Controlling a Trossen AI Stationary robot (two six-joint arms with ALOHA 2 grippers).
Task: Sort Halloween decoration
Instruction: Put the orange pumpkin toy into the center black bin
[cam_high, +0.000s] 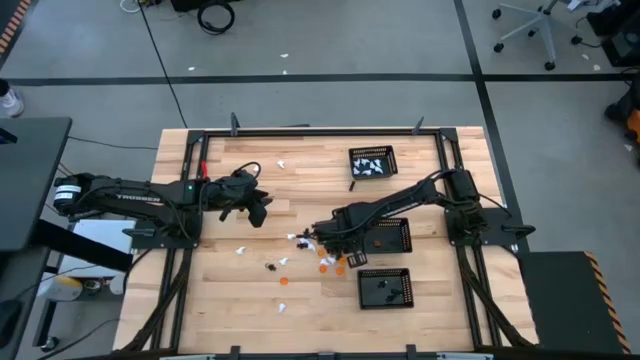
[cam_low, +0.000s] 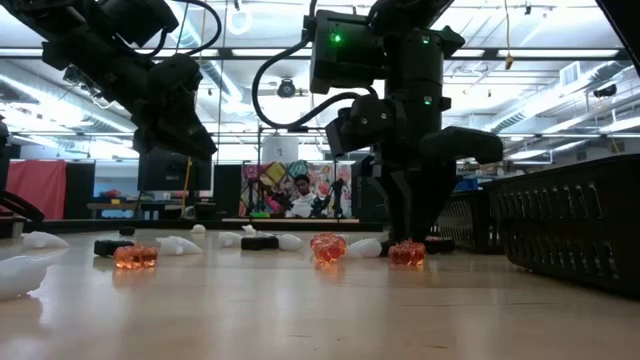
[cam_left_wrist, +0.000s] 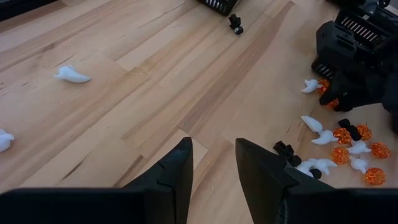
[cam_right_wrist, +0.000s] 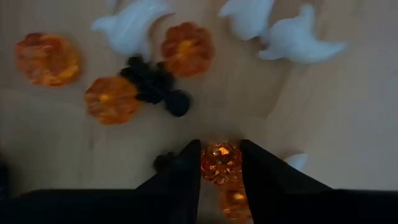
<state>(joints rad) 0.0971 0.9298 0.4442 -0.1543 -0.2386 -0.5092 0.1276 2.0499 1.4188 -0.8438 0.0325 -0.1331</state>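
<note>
I see sorting partway: some white figures (cam_high: 372, 168) sit in the 12 o'clock tray (cam_high: 372, 152), a loose pile (cam_high: 300, 252) remains mid-table (cam_high: 250, 290), right pincer (cam_right_wrist: 221, 163) clamps an orange pumpkin (cam_right_wrist: 220, 160), left pincer (cam_left_wrist: 212, 168) hangs empty, half-open.

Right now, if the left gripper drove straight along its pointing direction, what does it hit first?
Probably bare table. The left gripper is open and empty, and the wood directly ahead looks free. The pile of Halloween decoration and the right gripper sit off to one side. Depth is uncertain.

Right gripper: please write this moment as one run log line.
right gripper: closing around an orange pumpkin figure on the table | left gripper: open, waiting above table, empty | pile: unsorted
</note>
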